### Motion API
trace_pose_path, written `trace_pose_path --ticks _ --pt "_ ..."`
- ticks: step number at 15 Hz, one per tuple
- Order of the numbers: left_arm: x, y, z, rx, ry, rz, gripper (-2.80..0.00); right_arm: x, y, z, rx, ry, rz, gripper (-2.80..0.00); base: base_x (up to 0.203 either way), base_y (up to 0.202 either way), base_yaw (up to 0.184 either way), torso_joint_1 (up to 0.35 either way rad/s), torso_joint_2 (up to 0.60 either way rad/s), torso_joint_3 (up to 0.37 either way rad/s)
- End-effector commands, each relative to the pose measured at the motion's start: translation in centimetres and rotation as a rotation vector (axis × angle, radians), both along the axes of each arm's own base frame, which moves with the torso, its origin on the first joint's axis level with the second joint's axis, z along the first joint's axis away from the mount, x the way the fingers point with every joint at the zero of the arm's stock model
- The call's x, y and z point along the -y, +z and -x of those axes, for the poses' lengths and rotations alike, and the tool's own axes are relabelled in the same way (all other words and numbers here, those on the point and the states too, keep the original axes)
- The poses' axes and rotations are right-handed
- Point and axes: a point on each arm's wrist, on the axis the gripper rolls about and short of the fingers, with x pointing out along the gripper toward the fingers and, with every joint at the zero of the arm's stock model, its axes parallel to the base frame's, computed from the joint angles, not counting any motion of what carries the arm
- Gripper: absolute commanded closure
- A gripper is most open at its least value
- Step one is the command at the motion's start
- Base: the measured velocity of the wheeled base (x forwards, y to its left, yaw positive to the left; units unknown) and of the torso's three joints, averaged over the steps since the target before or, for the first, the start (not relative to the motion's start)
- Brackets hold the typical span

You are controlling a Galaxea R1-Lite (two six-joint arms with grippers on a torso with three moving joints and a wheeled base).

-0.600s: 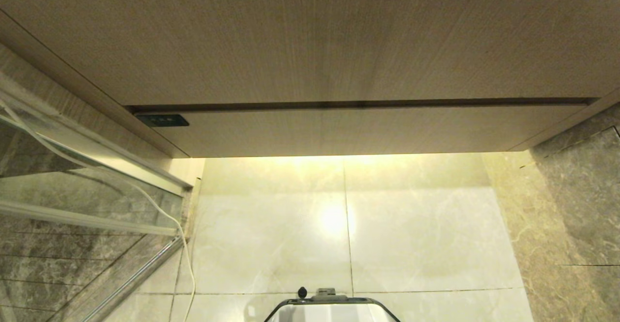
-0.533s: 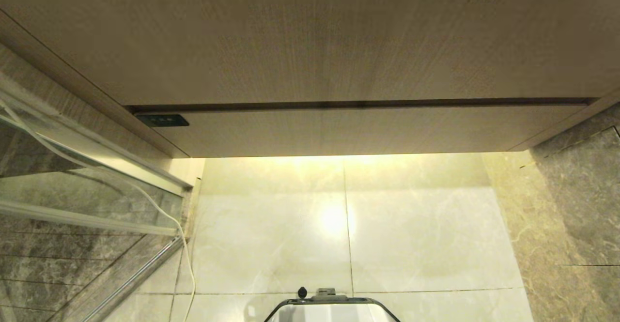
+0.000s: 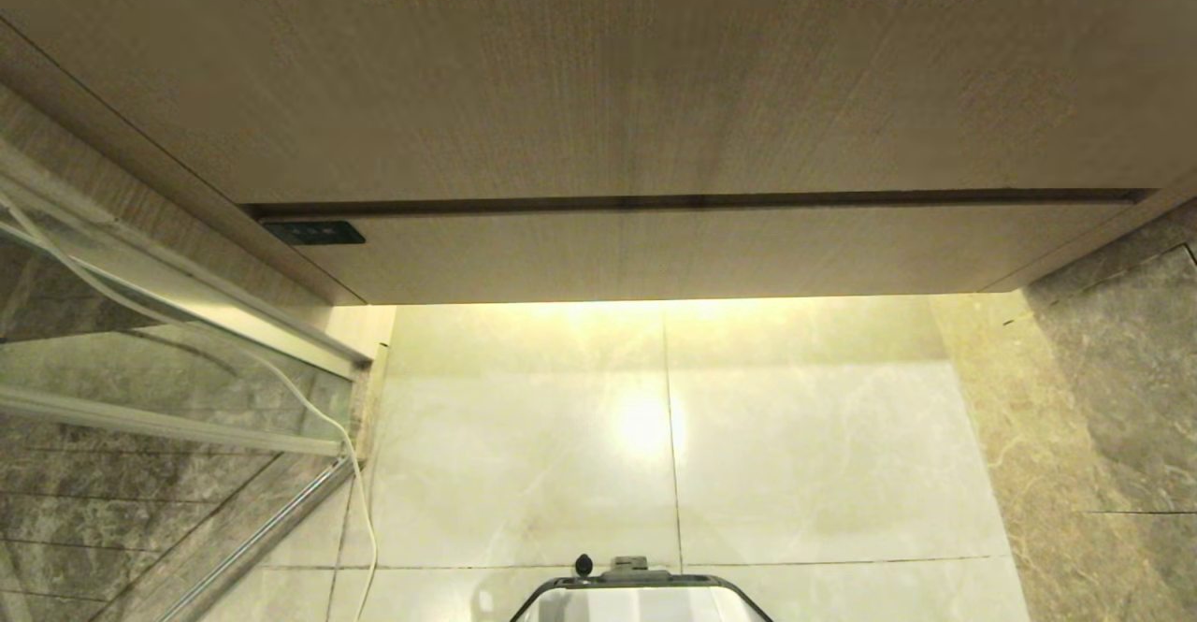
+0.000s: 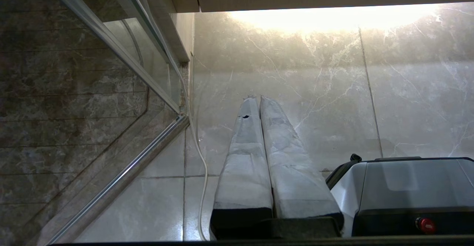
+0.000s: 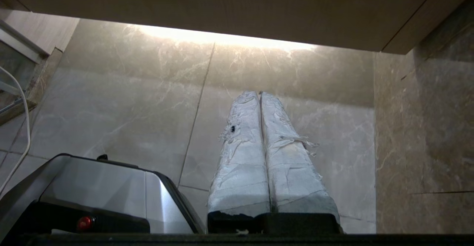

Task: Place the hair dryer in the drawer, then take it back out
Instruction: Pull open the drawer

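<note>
The hair dryer is out of view. The drawer shows only as part of the shut tan wood-grain vanity front [image 3: 598,89], which is crossed by one dark horizontal seam [image 3: 692,201]; nothing stands pulled out. My left gripper [image 4: 255,98] hangs over the pale floor tiles beside the glass partition, its taped fingers pressed together and empty. On the other side of my base, my right gripper [image 5: 259,92] points at the floor near the marble wall, shut with nothing in it. Neither arm appears in the head view.
A glass partition with metal rails [image 3: 187,397] stands at the left, and a white cord [image 3: 355,491] trails down beside it to the floor. A dark marble wall [image 3: 1122,397] closes the right. My base's front [image 3: 641,594] sits at the near edge.
</note>
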Motion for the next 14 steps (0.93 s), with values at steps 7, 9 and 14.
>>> trace_pose_path --ticks 7,9,14 --pt "0.0 0.0 0.0 -0.002 -0.001 0.000 0.00 1.4 17.7 11.4 0.334 -0.003 -0.047 0.00 0.000 0.000 0.000 0.000 0.00 0.000" --pt "0.0 0.0 0.0 -0.002 0.001 0.000 0.00 1.4 23.3 13.3 0.241 -0.018 -0.033 0.00 0.000 0.000 0.000 0.000 0.00 0.000" --pt "0.0 0.0 0.0 -0.002 0.000 0.000 0.00 -0.1 28.3 4.0 -0.306 0.167 0.132 0.00 0.000 0.000 0.000 0.000 0.00 0.000"
